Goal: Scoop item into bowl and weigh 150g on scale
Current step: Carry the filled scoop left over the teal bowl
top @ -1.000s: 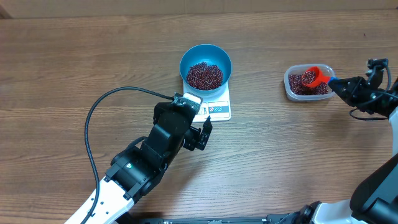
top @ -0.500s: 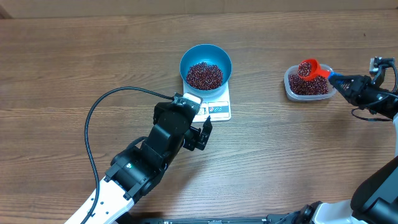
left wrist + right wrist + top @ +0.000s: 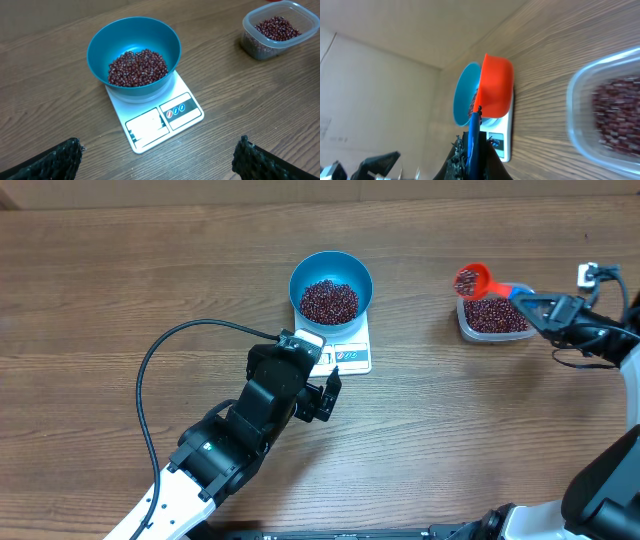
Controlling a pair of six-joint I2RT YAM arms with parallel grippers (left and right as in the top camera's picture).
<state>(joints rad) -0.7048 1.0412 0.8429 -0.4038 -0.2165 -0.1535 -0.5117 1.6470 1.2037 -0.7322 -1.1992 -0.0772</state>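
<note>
Blue bowl [image 3: 310, 265], dark red-brown beans [image 3: 329, 300], white scale [image 3: 355, 338], orange scoop [image 3: 496, 85]

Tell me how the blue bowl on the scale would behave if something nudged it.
The blue bowl likely slides rather than tips: its beans lie low, adding weight. The white scale top looks smooth, so a hard shove might carry it off. It looks rigid, unlikely to flex.

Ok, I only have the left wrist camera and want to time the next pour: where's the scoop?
Observer: The red scoop is at the tub's left end, loaded with beans.
Operator: What holds it?
Observer: The right gripper, shut on its blue handle.
Operator: Anything between it and the bowl?
Observer: Overhead shows only bare table there.
</note>
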